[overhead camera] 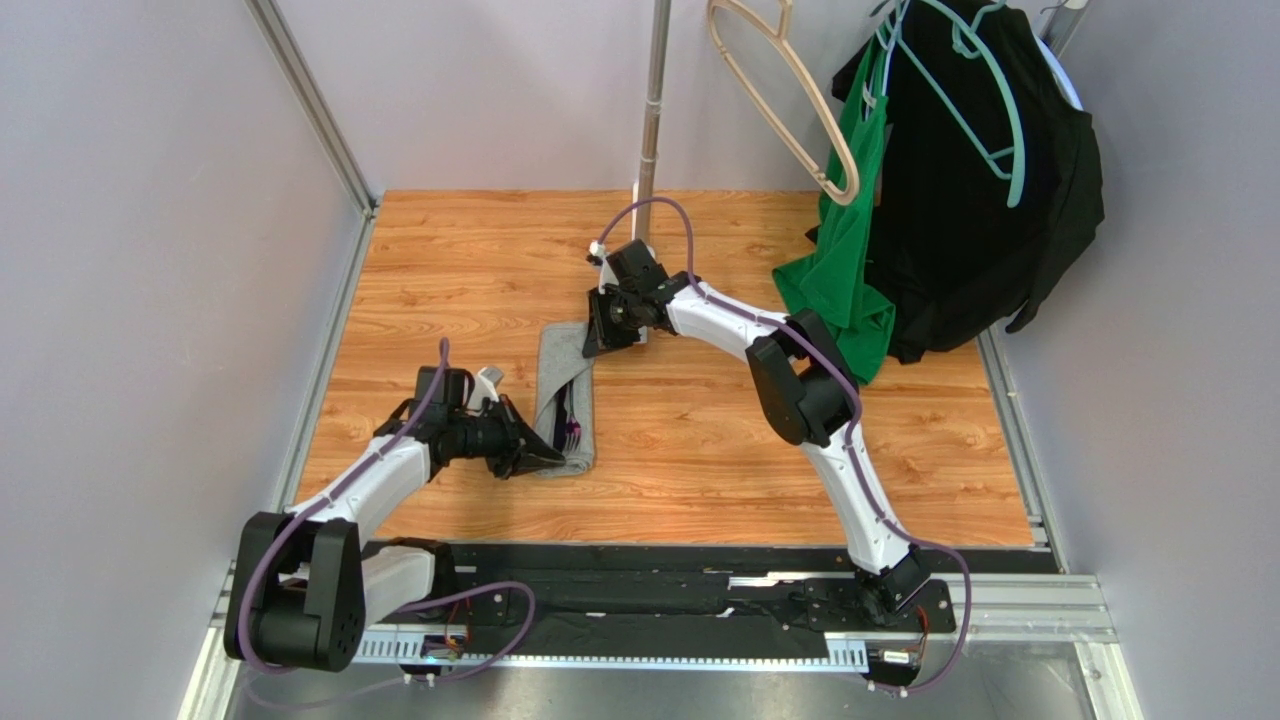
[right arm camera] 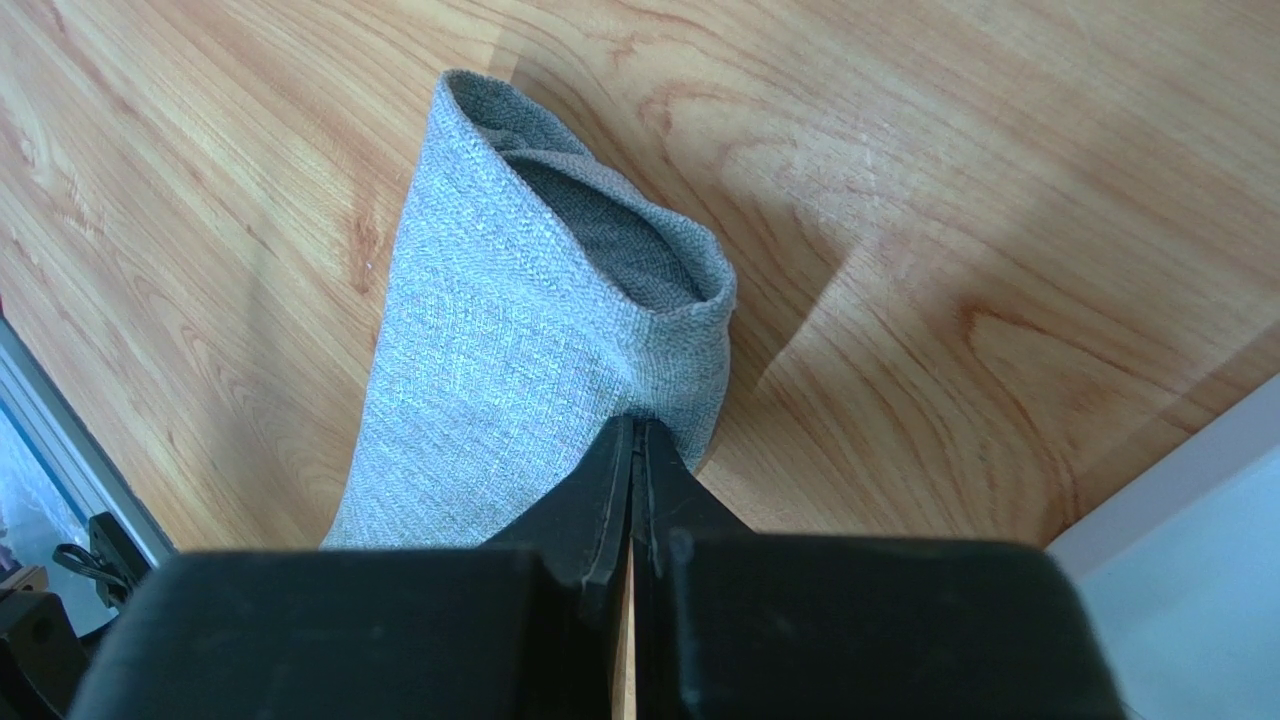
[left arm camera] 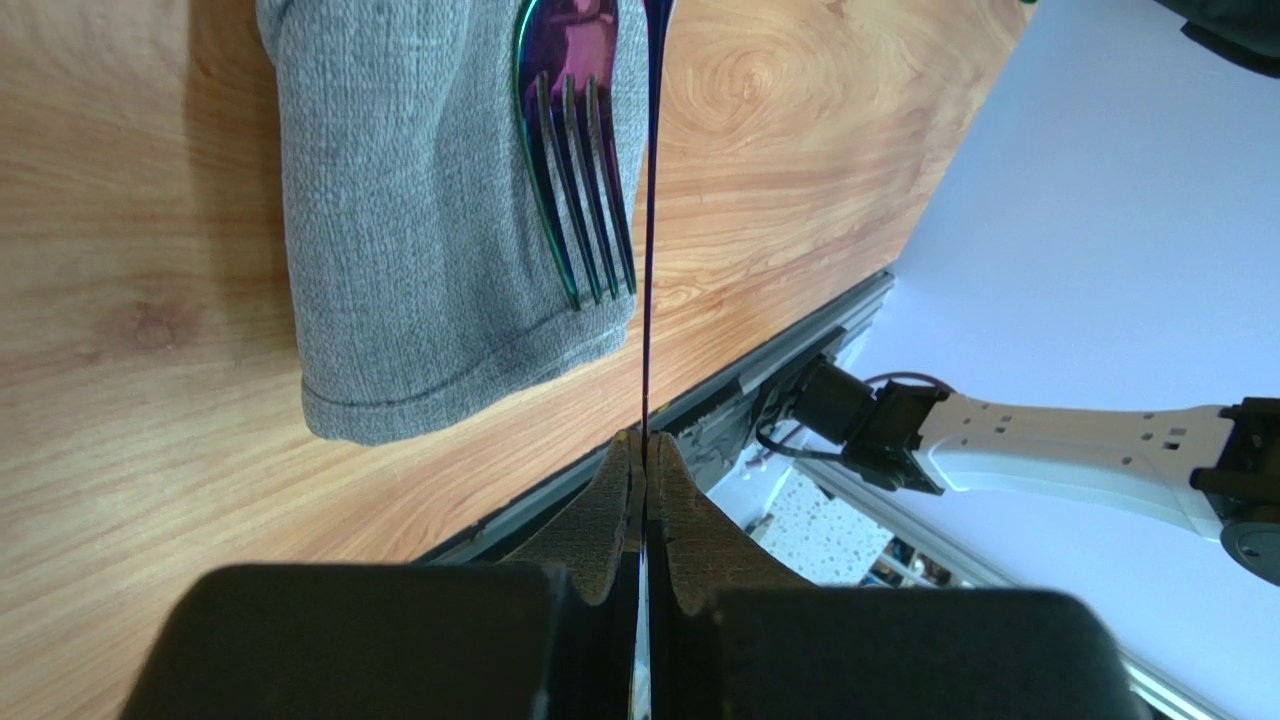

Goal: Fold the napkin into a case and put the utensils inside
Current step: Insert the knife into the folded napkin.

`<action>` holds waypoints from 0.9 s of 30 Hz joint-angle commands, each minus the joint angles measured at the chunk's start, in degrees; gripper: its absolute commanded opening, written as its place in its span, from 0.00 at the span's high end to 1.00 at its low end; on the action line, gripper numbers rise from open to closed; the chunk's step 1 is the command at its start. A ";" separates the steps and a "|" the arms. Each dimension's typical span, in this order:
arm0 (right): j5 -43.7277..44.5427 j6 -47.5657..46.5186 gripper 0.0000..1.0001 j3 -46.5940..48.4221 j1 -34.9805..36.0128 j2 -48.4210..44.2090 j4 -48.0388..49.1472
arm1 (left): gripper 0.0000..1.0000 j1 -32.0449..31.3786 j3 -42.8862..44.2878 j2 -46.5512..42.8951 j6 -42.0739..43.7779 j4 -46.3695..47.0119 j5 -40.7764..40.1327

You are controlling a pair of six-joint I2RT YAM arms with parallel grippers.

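The case (overhead camera: 559,375) lies as a narrow grey strip in the middle of the top view, on the desk (overhead camera: 721,450). The left end effector (left arm camera: 643,443) is clamped on the end of the purple utensil (left arm camera: 648,225). The utensil runs edge-on up the centre of the left wrist view, just right of the fork (left arm camera: 579,180). The fork lies on the cloth with its tines toward the bottom of that frame. Whether either handle sits under a layer cannot be told, as that end is cut off at the top. The right end effector (right arm camera: 633,435) is closed, its tips touching the case's edge at lower centre of its view. I cannot tell if a layer is pinched between them.

The step looks like seating the purple utensil beside the fork. It is best pushed along its own length, low and parallel to the fork, so it neither climbs the tines nor drags the cloth. The right arm should pin the far end so the strip cannot slide or unfold. The left arm should release only once the utensil rests flat, then back straight out.
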 commanded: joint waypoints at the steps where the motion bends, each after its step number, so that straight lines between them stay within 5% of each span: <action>1: 0.20 -1.01 1.00 1.88 -0.27 1.15 -0.20 | 1.00 0.53 -0.36 -1.12 -0.24 6.38 -2.23; 17: 0.03 -0.22 1.00 1.79 -0.27 1.42 0.06 | 1.00 0.53 0.25 7.14 0.10 14.38 -6.55; 27: 0.03 -0.39 1.00 1.97 -0.18 1.68 0.06 | 1.00 0.70 4.47 8.54 4.59 4.27 -10.76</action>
